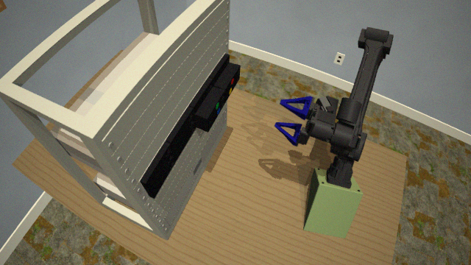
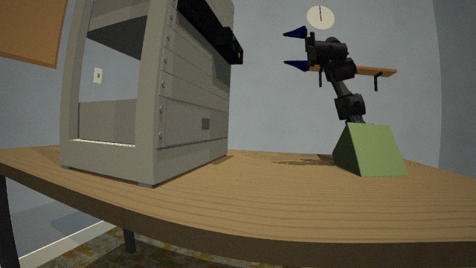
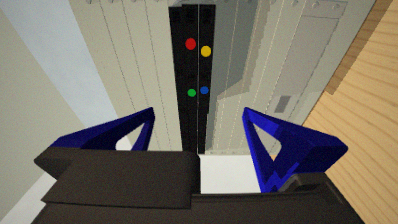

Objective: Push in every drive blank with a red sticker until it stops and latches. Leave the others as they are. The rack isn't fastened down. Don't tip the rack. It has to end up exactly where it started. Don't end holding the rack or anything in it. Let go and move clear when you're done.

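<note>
A grey rack [image 1: 121, 110] stands on the wooden table, with a row of black drive blanks about halfway up its front. Several blanks at the right end stick out of the rack face [image 1: 217, 99]. In the wrist view they carry a red sticker [image 3: 190, 43], a yellow sticker [image 3: 205, 50], a green sticker [image 3: 191, 92] and a blue sticker [image 3: 204, 90]. The red sticker also shows in the top view [image 1: 232, 80]. My gripper [image 1: 292, 118] [image 2: 295, 48] with blue fingers is open and empty. It hangs in the air well to the right of the rack, pointing at the stickered blanks.
The arm stands on a green pedestal [image 1: 331, 206] on the right of the table. The rack's lower front holds grey panels [image 2: 193, 123]. A wall shelf [image 2: 368, 71] and a wall clock [image 2: 320, 17] are behind the arm.
</note>
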Action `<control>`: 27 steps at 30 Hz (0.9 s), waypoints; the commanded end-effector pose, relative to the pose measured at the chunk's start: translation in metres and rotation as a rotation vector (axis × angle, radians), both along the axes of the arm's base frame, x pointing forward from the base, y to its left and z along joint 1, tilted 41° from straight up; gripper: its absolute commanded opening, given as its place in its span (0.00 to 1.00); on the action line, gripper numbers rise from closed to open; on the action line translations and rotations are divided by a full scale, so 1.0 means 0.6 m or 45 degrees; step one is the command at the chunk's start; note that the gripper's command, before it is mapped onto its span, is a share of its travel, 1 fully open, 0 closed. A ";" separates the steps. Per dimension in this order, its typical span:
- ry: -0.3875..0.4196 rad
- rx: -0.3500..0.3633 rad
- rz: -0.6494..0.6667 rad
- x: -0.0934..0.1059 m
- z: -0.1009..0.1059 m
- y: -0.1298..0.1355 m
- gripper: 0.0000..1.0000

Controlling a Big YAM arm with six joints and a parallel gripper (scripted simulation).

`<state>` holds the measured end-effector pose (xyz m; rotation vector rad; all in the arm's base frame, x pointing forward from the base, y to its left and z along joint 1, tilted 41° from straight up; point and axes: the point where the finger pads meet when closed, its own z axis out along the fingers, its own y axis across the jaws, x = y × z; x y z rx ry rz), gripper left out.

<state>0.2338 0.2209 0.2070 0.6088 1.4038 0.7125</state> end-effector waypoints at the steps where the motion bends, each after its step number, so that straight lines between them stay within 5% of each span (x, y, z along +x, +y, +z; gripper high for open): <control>1: -0.003 0.036 0.010 -0.002 0.001 0.008 1.00; 19: -0.026 0.092 -0.009 0.021 0.023 0.027 1.00; 27: -0.019 0.056 -0.010 0.109 -0.005 0.062 1.00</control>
